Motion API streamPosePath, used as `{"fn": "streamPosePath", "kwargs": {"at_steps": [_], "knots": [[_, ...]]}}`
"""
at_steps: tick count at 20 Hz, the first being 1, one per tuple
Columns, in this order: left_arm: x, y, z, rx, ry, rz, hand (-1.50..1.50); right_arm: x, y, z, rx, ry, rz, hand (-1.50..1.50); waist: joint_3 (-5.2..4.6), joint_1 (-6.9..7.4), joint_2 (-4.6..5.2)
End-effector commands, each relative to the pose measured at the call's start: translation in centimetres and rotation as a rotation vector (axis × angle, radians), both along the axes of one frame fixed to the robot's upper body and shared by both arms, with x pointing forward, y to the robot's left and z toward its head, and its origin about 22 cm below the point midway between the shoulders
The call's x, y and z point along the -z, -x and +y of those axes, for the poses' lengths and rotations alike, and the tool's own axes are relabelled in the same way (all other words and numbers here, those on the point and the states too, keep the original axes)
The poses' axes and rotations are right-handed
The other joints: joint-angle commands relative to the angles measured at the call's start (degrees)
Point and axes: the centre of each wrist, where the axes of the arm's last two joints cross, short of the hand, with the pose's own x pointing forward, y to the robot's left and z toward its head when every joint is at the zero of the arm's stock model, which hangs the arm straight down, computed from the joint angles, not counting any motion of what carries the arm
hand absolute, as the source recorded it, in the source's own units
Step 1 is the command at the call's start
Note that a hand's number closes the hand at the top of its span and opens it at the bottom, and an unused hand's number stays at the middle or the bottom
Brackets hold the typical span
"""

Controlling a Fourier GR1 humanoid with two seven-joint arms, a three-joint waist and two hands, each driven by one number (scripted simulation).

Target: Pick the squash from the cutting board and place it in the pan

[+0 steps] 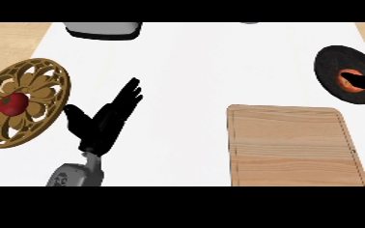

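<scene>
While squash sits in pan — board bare.

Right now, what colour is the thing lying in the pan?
Orange, with a darker reddish side, lying in the black pan; seen in the head view.

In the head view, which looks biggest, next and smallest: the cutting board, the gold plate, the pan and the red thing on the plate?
1. Cutting board, biggest by far.
2. Gold plate.
3. Pan, though the view's right edge cuts it off, so its full size is unsure.
4. Red thing on the plate, smallest.
</scene>
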Motion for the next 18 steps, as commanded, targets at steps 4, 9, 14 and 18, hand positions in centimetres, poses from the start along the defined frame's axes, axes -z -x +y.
{"fn": "streamPosePath", "kwargs": {"at_steps": [4,9,14,18], "knots": [[0.0,0.0,0.3,-0.012,0.006,0.001,0.0,-0.9,1.2,-2.2,-0.062,-0.229,-0.222,-1.5,-0.18,-1.46,-0.3],[-0.4,0.2,1.4,-0.03,0.003,0.007,0.0,1.3,5.2,-5.1,-0.158,-0.354,-0.232,-1.5,-0.24,-1.98,-0.72],[0.3,0.7,1.5,-0.035,-0.003,0.008,0.0,4.1,8.8,-6.1,-0.283,-0.37,-0.21,-1.5,-0.28,-2.14,-0.76],[0.1,0.0,0.8,-0.042,-0.001,0.022,0.0,3.3,11.5,-8.7,-0.354,-0.409,-0.226,-1.5,-0.33,-2.91,-0.99]]}}
